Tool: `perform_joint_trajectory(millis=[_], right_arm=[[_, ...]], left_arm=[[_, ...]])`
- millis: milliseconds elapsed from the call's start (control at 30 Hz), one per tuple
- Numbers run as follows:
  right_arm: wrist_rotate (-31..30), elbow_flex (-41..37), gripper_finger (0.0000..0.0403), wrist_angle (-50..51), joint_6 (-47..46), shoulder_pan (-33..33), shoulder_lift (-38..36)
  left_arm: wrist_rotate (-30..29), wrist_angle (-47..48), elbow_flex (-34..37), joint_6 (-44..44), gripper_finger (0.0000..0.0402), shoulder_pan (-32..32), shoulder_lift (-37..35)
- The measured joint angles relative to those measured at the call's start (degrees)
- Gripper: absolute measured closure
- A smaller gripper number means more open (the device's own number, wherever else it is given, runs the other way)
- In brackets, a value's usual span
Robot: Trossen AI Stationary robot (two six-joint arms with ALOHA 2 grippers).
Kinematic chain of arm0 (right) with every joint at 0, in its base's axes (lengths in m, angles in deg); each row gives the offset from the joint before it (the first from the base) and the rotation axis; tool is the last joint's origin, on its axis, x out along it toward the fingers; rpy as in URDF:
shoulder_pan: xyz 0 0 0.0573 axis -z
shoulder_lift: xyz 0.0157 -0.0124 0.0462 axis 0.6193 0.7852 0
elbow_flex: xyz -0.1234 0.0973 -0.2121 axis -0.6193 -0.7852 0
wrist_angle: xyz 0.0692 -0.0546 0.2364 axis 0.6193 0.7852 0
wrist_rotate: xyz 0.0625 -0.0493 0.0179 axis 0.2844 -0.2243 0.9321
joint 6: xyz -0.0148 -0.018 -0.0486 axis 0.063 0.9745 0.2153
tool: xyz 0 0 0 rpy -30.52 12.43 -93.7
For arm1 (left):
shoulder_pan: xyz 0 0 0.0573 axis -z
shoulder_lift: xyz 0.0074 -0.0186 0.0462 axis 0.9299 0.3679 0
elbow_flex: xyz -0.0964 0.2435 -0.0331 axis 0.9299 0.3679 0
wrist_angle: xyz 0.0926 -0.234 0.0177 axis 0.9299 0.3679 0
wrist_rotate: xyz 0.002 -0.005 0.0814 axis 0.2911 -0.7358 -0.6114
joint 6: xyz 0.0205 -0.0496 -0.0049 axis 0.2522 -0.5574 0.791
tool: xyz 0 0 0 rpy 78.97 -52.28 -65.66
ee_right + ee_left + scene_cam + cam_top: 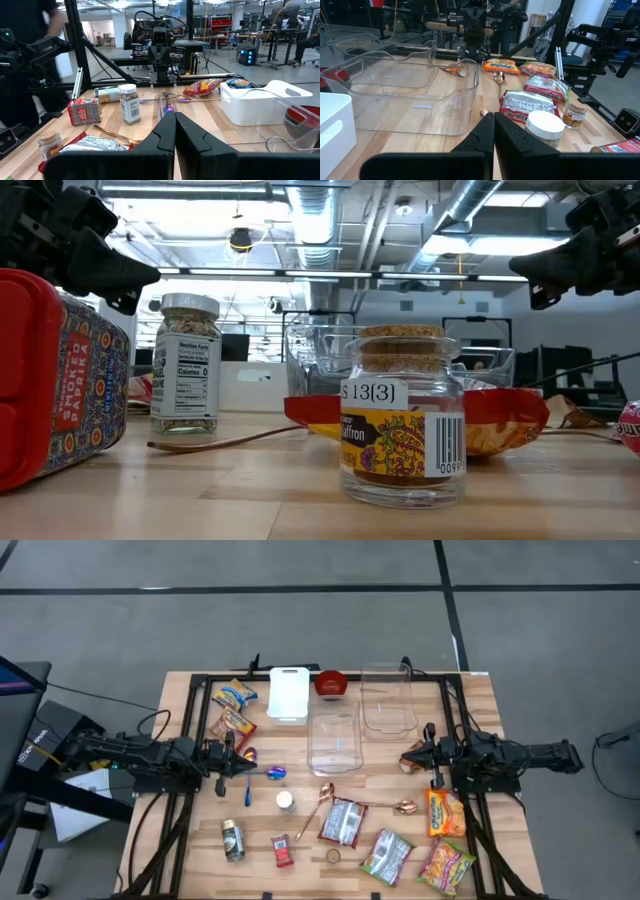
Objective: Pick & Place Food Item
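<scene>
The near edge of the wooden table [180, 840] is the crowded one; a red tin [283, 850] and a lying spice jar [232, 839] sit left of middle, a small cork-topped jar [333, 856] at the middle, and two noodle packets [386, 856] [447, 865] toward the right corner, the far-right one close to the table's right edge; a silver noodle packet [343, 821] lies just behind the cork-topped jar, with a copper spoon [313, 808] beside it and a white-lidded jar [285, 801] just left of that; an orange packet [443, 812] lies near the right edge, a second spoon [403, 807] just left of it.

Across the middle both arms reach in from the sides, facing each other; the left gripper [243, 766] hangs above the left part of the table, fingers pressed together and holding nothing, with two shiny rainbow-coloured spoons just beside it; the right gripper [406, 760] hangs above the right part, fingers likewise pressed together and empty; between the two tips stands a clear bin [334, 742], and the bare wood in front of it is the widest open patch.

Farther back, two snack bags [232, 725] [235, 694] lie along the left side; a white bin [288, 694], a red bowl [331, 684] and a second clear bin [388, 700] line the far edge, the bowl between the other two.
</scene>
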Motion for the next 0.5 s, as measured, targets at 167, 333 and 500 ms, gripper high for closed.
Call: perform_joint_trajectory(millis=[167, 333, 500], right_arm=[[0.0, 0.0, 0.0403, 0.0, 0.0, 0.0, 0.0], [0.0, 0.0, 0.0403, 0.0, 0.0, 0.0, 0.0], [0.0, 0.0, 0.0403, 0.0, 0.0, 0.0, 0.0]], left_arm=[[0.0, 0.0, 0.0, 0.0, 0.0398, 0.0, 0.0], [0.0, 0.0, 0.0, 0.0, 0.0398, 0.0, 0.0], [-4.5, -5.4, 0.0, 0.1, 0.0398, -0.3, 1.2]])
